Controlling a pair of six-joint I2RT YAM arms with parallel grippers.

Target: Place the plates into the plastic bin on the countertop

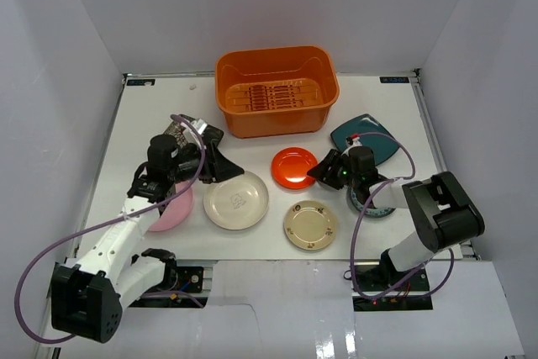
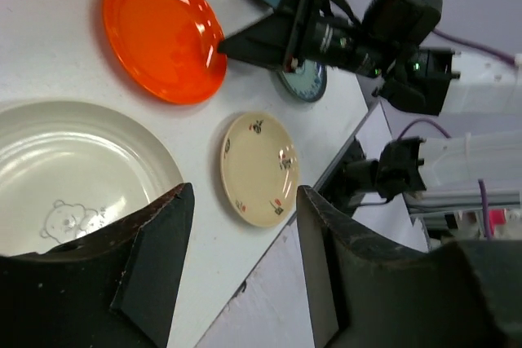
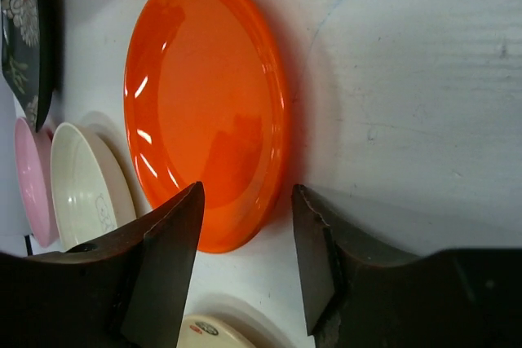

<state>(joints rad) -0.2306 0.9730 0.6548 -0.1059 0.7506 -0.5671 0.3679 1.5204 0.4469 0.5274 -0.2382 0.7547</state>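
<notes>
- The plastic bin point(image 1: 277, 120) is sitting at the upper centre of the top view on the white table point(image 1: 147, 115), and its slotted bottom is showing.
- All seven plates are lying on the table outside the bin.
- The red-orange plate point(image 1: 294, 167) is lying just below the bin, near mid-frame. In the right wrist view it is filling the upper left point(image 3: 204, 103).
- The right jaws are standing partly open and holding nothing. In the right wrist view the lower rim of the red-orange plate is lying in the gap between the two tips. I cannot tell whether either tip is touching it.
- The left jaws are standing partly open and empty. In the left wrist view they are hanging at the bottom of the frame, over the edge of the cream plate point(image 2: 57, 169).
- The cream plate point(image 1: 236, 200) is lying left of centre in the top view, and the floral cream plate point(image 1: 309, 224) is lying to its lower right.
- The pink plate point(image 1: 172, 212) is lying at left, partly under the left arm.
- The teal plate point(image 1: 374, 136) is lying right of the bin, and the dark silvery-centred plate point(image 1: 367, 205) is lying below it, partly under the right arm.
- The black flowered plate point(image 1: 181, 129) is showing at upper left, partly hidden behind the left arm.
</notes>
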